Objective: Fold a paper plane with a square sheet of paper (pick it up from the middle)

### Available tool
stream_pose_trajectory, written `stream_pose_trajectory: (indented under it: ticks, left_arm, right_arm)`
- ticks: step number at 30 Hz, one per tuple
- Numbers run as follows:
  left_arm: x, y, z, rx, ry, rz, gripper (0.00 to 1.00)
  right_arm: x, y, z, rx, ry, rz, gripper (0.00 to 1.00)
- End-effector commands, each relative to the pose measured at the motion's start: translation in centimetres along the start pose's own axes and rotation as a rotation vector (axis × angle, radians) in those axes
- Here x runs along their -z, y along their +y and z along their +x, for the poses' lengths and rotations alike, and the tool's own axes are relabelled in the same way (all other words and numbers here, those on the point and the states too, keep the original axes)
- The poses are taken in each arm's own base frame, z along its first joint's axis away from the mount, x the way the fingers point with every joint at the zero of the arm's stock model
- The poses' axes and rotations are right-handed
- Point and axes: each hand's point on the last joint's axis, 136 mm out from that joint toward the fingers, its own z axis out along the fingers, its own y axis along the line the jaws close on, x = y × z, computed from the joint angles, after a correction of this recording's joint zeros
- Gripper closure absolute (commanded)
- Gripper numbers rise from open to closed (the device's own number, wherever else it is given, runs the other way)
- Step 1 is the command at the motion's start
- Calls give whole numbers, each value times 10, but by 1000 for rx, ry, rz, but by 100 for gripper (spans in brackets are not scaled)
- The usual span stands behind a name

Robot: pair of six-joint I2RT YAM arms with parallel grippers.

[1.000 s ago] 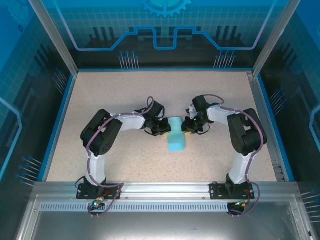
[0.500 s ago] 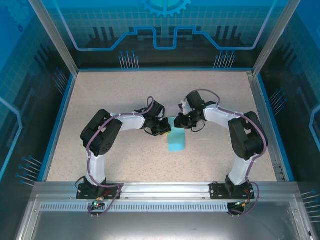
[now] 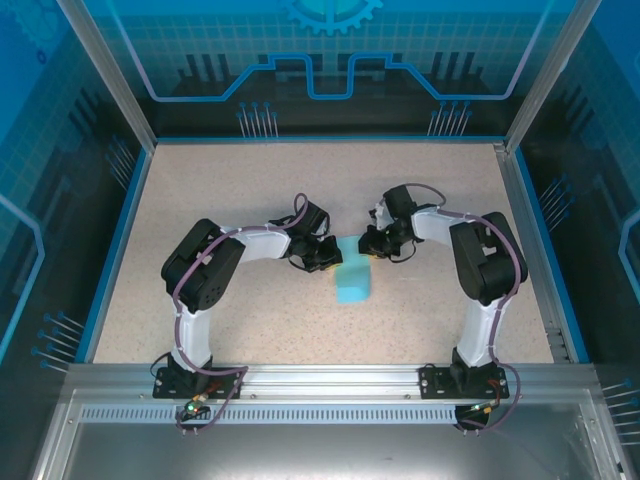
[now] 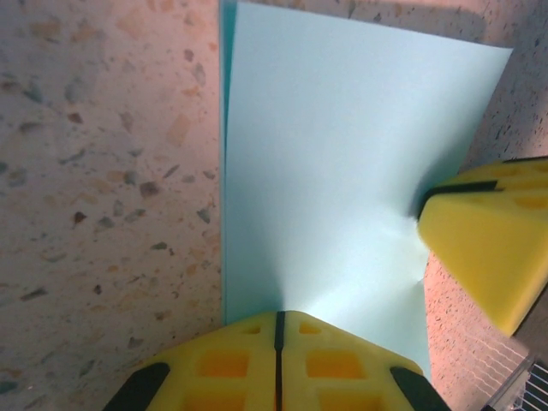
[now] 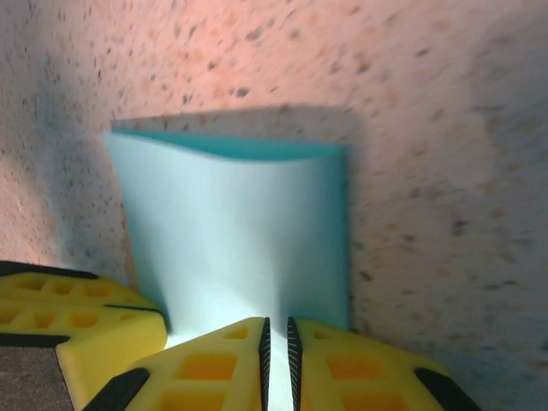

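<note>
The square sheet of paper (image 3: 353,281), light cyan, lies folded over into a narrow rectangle mid-table, with its far end lifted between the two grippers. My left gripper (image 3: 326,256) is at the far-left edge. In the left wrist view its yellow jaws (image 4: 278,315) are shut, pinching the sheet (image 4: 342,163), which spreads away from them. My right gripper (image 3: 371,246) is at the far-right edge. In the right wrist view its jaws (image 5: 276,321) are closed to a thin slit with the paper (image 5: 235,223) running between them. The doubled layers bow open at the far edge.
The speckled beige tabletop (image 3: 230,190) is bounded by a blue rim and aluminium frame posts (image 3: 105,75). The two grippers nearly touch: the right one's yellow finger (image 4: 490,248) shows in the left wrist view, and the left one's finger (image 5: 77,330) in the right wrist view.
The right arm's wrist and elbow shifted left over the paper's far end, then eased back a little. The left arm stayed put and the paper stayed between the grippers.
</note>
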Motion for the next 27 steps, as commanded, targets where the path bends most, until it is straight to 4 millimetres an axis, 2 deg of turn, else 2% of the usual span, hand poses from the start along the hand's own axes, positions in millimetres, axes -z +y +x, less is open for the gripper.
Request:
stream_pose_trajectory:
  ticks: [1,3,5,9,11,13,18,22,27]
  left_arm:
    - [-16,89,43,93,126,-298,93]
    - [-16,87,43,88,125,-291,93]
    - [-16,86,42,84,124,-289,93]
    - [-16,84,40,78,122,-288,93]
    - [-16,83,40,76,121,-286,93]
    - [-17,83,40,76,121,-286,93]
    - [-18,84,41,77,126,-290,93]
    - [-18,85,42,81,128,-294,93]
    - [-18,86,44,75,132,-298,93]
  right_arm:
    - [2,-19,-3,-58,-16,30,83]
    - [11,-18,-8,-43,-35,59,82]
    - [21,-7,-13,-17,-61,52,83]
    - [38,29,-17,61,-118,11,82]
    - [39,43,-16,94,-131,-9,81]
    - [31,53,-12,112,-120,-25,81]
    - [2,52,-9,81,-51,-38,81]
    - [-10,45,-16,59,-37,-35,82]
    - [-18,18,-26,-26,-38,-8,82]
